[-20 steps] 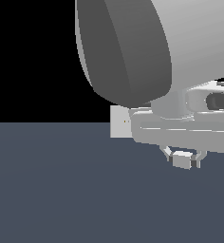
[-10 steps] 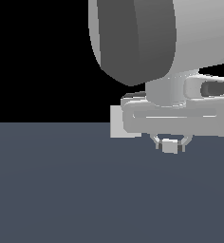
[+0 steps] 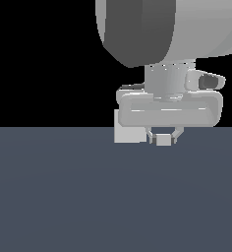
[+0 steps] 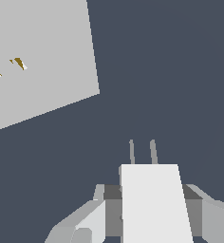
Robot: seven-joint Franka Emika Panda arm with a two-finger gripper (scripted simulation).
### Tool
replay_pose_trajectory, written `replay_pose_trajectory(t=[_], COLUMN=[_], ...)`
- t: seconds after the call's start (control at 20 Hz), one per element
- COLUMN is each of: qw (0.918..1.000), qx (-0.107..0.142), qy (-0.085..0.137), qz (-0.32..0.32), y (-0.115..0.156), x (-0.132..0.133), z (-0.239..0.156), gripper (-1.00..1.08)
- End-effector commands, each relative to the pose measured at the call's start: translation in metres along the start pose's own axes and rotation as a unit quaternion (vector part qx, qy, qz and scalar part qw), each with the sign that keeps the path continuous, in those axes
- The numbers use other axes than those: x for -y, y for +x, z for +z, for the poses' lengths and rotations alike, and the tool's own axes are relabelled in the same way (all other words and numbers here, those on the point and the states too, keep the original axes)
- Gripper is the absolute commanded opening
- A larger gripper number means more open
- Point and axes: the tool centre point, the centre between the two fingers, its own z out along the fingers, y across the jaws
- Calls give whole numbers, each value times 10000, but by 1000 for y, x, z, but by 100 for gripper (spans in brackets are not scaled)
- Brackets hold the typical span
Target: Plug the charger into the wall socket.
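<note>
The gripper [image 3: 162, 134] is clamped on the charger [image 3: 162, 140], a small pale box pinched between the two fingers just above the dark grey floor [image 3: 64, 197], and in the wrist view the same charger [image 4: 154, 204] fills the space between the finger pads, with its two thin prongs [image 4: 142, 152] sticking out ahead of it. The wall socket [image 4: 42, 57] stands as a flat light grey plate ahead of the prongs and off to one side of their line, still well apart from them, and its two small brass-coloured holes [image 4: 7, 66] sit far from where the prongs now point. In the exterior view only a corner of the socket plate [image 3: 125, 130] shows, on the exterior view's left of the gripper and partly hidden behind the hand. The step in hand looks like the carry and alignment before insertion. To do it well, the arm should probably shift sideways until the prongs line up with the two holes, and square the charger's face to the plate, since the plate appears skewed relative to the prongs. Only then should it push straight in, slowly, keeping the grip firm so the box does not twist.
</note>
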Motion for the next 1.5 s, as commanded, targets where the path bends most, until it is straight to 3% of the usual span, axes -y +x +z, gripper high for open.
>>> replay_pose_trajectory(t=[0.0, 0.75, 1.1, 1.45], qw=[9995, 9845, 9785, 9775], qx=[-5, 24, 45, 52], qy=[121, 720, 850, 869], qz=[-282, -1602, -1880, -1922], y=[5, 18, 19, 18], x=[6, 40, 48, 49], z=[-4, -22, -26, -26], gripper=[-100, -100, -100, -100])
